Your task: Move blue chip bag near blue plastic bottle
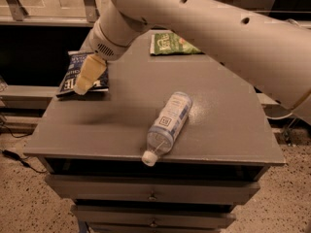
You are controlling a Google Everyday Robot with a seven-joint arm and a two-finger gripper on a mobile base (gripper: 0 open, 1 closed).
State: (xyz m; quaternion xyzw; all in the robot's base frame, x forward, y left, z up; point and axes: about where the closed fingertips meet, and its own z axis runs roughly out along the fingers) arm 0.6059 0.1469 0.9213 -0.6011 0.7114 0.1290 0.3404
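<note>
1. Gripper (80, 87) low over chip bag (68, 76) at ten o'clock of table (121, 125); touching or just above, hard to say; spread or pressed together, impossible to tell.
2. Bottle (168, 123) on its side toward six o'clock, cap overhanging front edge; well apart from chip bag.
3. Green snack bag (170, 43) at twelve o'clock; no part of job.
4. Progress, as a judgement: early; nothing delivered yet; left to do: grasp, carry toward four o'clock, set down beside bottle.
</note>
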